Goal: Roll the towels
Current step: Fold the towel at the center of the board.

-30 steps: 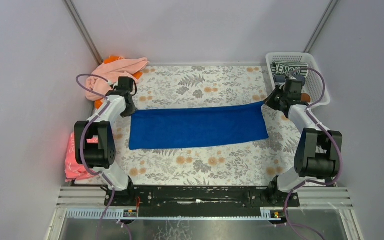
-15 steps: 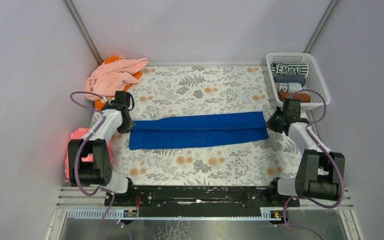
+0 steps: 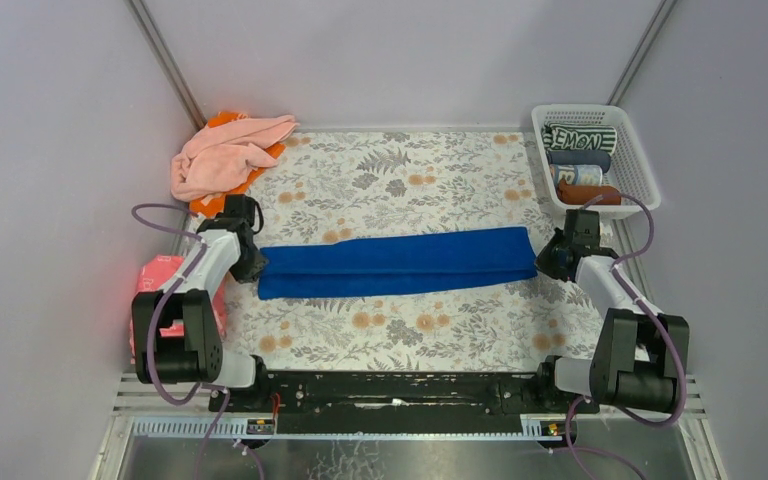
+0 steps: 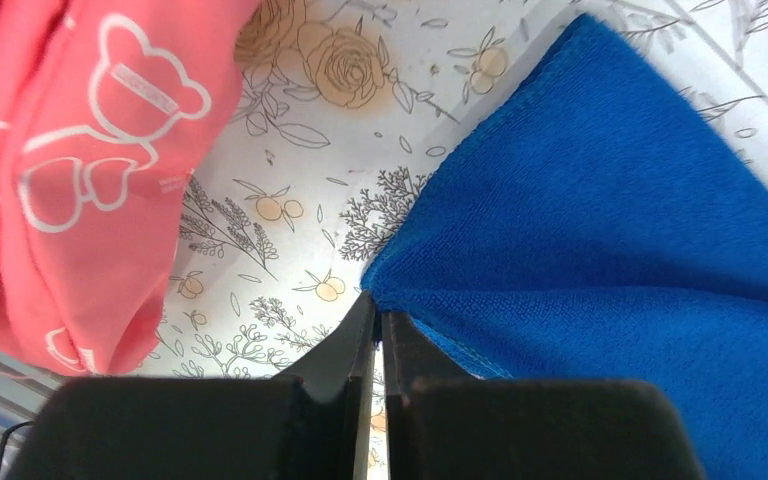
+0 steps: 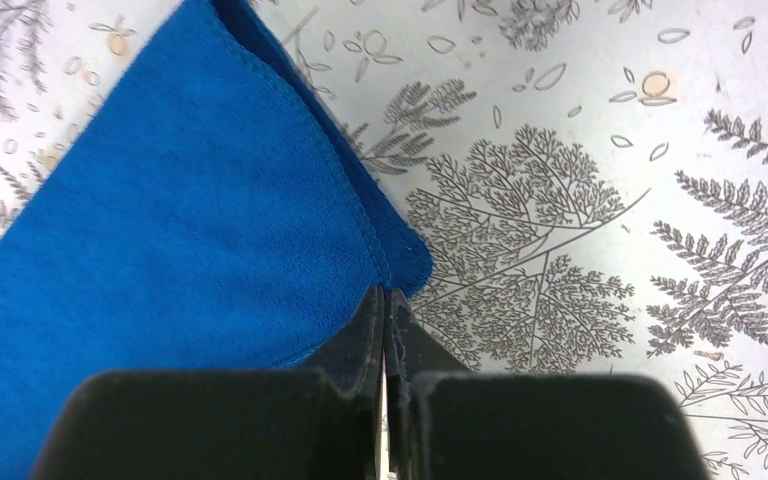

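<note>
A blue towel lies folded into a long narrow strip across the middle of the floral table cover. My left gripper is shut on the blue towel's left corner, low over the table. My right gripper is shut on the blue towel's right corner, also low. Both folded layers show at the right end. A light pink and an orange towel lie bunched at the back left. A red-pink towel with white bears lies at the left edge and shows in the left wrist view.
A white basket at the back right holds several rolled towels. Grey walls close in the back and sides. A black rail runs along the near edge between the arm bases.
Both grippers have drawn the towel's far edge towards the near edge, folding it over. The towel went from a wide sheet to a narrow strip. Both arms have come down and nearer.
</note>
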### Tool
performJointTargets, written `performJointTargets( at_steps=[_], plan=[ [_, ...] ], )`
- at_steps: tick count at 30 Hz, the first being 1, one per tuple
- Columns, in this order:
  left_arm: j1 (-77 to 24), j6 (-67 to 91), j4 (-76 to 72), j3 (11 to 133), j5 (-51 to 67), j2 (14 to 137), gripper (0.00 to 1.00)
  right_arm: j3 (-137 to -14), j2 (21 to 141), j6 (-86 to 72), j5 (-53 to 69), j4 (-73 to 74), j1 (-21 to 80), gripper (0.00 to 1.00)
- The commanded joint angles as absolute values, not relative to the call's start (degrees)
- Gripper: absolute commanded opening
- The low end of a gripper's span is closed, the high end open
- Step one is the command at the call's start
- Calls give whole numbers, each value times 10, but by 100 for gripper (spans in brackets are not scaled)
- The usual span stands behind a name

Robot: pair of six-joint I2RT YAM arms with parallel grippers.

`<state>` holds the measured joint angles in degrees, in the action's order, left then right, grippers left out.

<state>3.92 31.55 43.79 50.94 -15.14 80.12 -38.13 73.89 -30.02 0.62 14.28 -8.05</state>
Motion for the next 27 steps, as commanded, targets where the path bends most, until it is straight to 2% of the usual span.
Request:
performJointTargets(
  at_steps=[1, 3, 4, 5, 7, 9, 10, 13, 16, 18, 20, 23, 27],
  plan=[
    [51, 345, 439, 491, -139, 823, 0, -368, 744, -304, -16, 137, -89, 0],
    [51, 353, 439, 490, -138, 835, 0, -365, 758, -305, -11, 131, -90, 0],
    [51, 358, 438, 489, -137, 839, 4, -365, 766, -307, -8, 129, -91, 0],
    [51, 362, 438, 488, -134, 839, 11, -365, 772, -309, -4, 127, -91, 0],
    [51, 370, 436, 484, -135, 830, 34, -364, 779, -311, 3, 123, -91, 1],
    [52, 374, 437, 483, -141, 812, 53, -365, 777, -310, 5, 124, -91, 12],
    [52, 377, 439, 483, -146, 802, 59, -365, 774, -307, 7, 126, -91, 19],
    [53, 382, 452, 483, -158, 758, 71, -368, 752, -302, 12, 136, -91, 33],
    [54, 394, 468, 475, -162, 712, 79, -373, 724, -296, 12, 147, -91, 42],
    [55, 408, 484, 477, -158, 685, 82, -378, 708, -290, 8, 157, -91, 49],
    [55, 424, 490, 477, -147, 655, 83, -380, 688, -286, 6, 161, -91, 52],
    [59, 434, 474, 466, -120, 638, 83, -374, 661, -285, 39, 134, -91, 53],
    [75, 442, 429, 439, -70, 668, 75, -372, 669, -286, 140, 78, -90, 53]
  ],
)
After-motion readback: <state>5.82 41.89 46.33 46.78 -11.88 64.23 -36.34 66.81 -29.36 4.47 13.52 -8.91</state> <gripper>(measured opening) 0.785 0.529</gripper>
